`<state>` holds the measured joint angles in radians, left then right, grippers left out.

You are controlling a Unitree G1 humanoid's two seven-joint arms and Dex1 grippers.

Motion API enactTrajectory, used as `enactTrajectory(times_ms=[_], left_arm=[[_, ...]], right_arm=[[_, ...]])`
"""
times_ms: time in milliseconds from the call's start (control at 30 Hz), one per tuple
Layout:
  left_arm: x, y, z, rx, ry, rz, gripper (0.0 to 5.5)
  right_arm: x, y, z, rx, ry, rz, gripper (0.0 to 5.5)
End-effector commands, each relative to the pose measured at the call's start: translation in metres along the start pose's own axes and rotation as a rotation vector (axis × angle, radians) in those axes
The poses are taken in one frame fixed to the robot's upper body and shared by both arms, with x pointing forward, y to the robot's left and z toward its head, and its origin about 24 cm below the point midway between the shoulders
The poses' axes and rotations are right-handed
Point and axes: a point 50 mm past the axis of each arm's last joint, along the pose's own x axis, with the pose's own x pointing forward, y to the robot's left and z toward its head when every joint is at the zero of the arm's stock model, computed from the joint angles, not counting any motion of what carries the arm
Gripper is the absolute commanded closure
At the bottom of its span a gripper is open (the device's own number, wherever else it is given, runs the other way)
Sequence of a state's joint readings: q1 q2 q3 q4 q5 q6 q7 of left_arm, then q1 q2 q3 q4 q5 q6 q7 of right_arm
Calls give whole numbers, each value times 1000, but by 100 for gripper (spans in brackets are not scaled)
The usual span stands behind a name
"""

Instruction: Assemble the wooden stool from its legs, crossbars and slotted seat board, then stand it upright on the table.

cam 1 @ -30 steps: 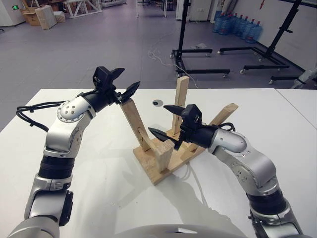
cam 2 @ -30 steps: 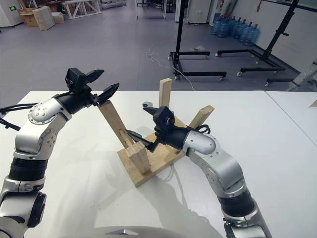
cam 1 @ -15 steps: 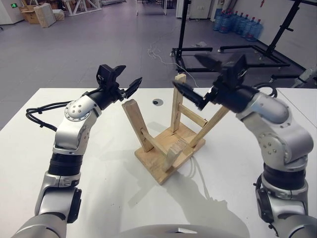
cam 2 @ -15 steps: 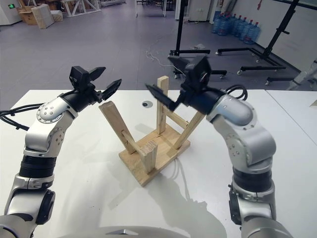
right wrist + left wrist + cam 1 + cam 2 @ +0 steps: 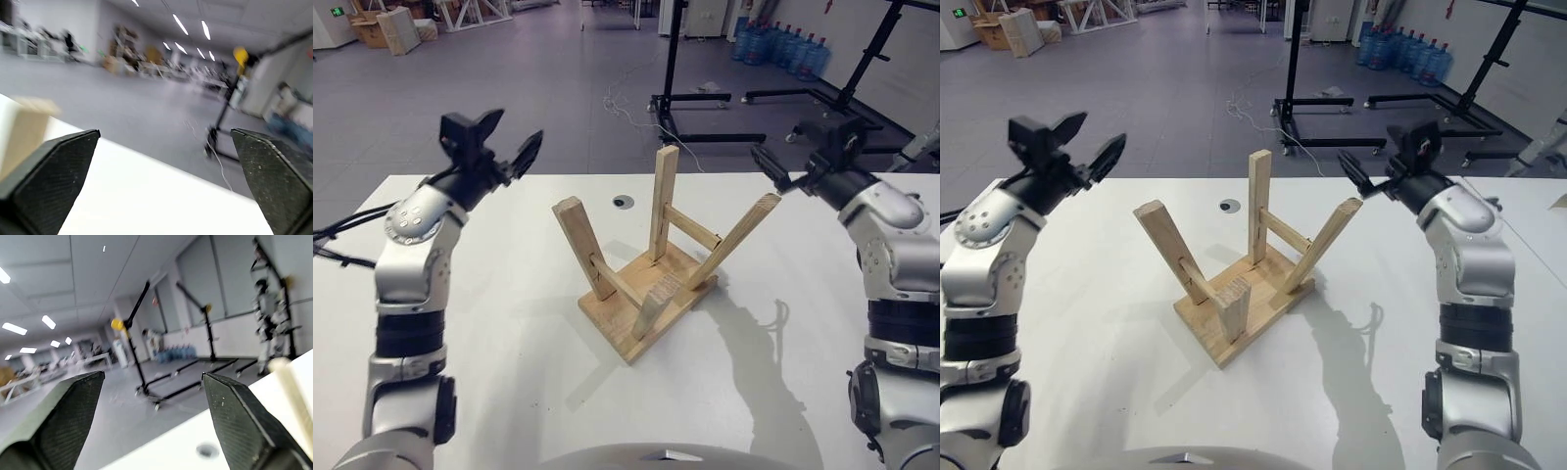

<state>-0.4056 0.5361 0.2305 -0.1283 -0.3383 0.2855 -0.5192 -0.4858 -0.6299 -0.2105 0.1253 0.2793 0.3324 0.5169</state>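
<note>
Your left jaws are wide open and hold nothing; the two dark fingers (image 5: 527, 154) are spread apart, raised above the surface (image 5: 509, 333). Your right jaws are open too, also holding nothing, with the fingers (image 5: 769, 164) parted.

The stool (image 5: 646, 284) stands between the two sets of jaws and lower than both. It is well apart from the left jaws and nearer to the right ones, touching neither. It is upside down: the seat board (image 5: 607, 323) lies flat on the surface and the legs point upward, splayed outward.

The leg toward your left jaws (image 5: 579, 240) leans that way. Its top is below the fingertips and well to their inner side. The leg toward your right jaws (image 5: 739, 240) leans out to that side, and its top comes near the right fingertips, just below them, with a gap showing. A third leg (image 5: 663, 201) rises almost upright at the far side, about midway between the jaws. The fourth (image 5: 651, 304) sits low at the near edge of the seat board.

One crossbar (image 5: 693, 227) joins the upright leg to the right-leaning one. Another (image 5: 622, 284) runs low from the left-leaning leg toward the near leg.

A small round hole (image 5: 624, 202) lies in the surface beyond the stool.
</note>
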Motion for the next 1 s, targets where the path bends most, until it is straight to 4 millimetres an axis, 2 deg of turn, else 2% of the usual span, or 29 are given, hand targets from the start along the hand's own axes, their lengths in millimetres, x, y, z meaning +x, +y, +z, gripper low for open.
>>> enactTrajectory(times_ms=[33,67,100,167,233,300,433,533,600,667,733,833,900,1000], left_arm=[[-30,0,-27,-4,154,-42,186],[-37,-6,-35,-9,195,-64,186],[-45,-14,-42,-35,225,-89,186],[-59,-25,-53,-68,277,-125,186],[-72,-31,-63,-102,332,-132,186],[-82,-36,-68,-127,365,-141,186],[-115,-50,-77,-183,458,-219,186],[-124,-51,-77,-170,495,-262,186],[-121,-51,-72,-146,498,-307,186],[-115,-48,-68,-97,493,-345,186],[-112,-44,-68,-46,509,-381,186],[-108,-42,-71,-15,527,-434,186],[-109,-42,-71,-6,532,-475,186],[-121,-44,-69,9,553,-573,186]], right_arm=[[-2,27,-72,-109,252,96,56],[-3,39,-85,-108,284,147,56],[-3,51,-91,-18,275,190,56],[-6,66,-91,175,220,259,56],[-16,77,-89,286,200,325,56],[-26,87,-88,322,210,392,56],[-51,121,-83,375,233,560,56],[-62,138,-82,337,265,634,56],[-66,130,-92,268,317,596,56],[-68,111,-100,193,354,522,56],[-66,94,-100,80,344,486,56],[-59,79,-96,-53,267,430,56],[-54,76,-87,-85,164,425,56],[-61,88,-81,-112,134,567,56]])
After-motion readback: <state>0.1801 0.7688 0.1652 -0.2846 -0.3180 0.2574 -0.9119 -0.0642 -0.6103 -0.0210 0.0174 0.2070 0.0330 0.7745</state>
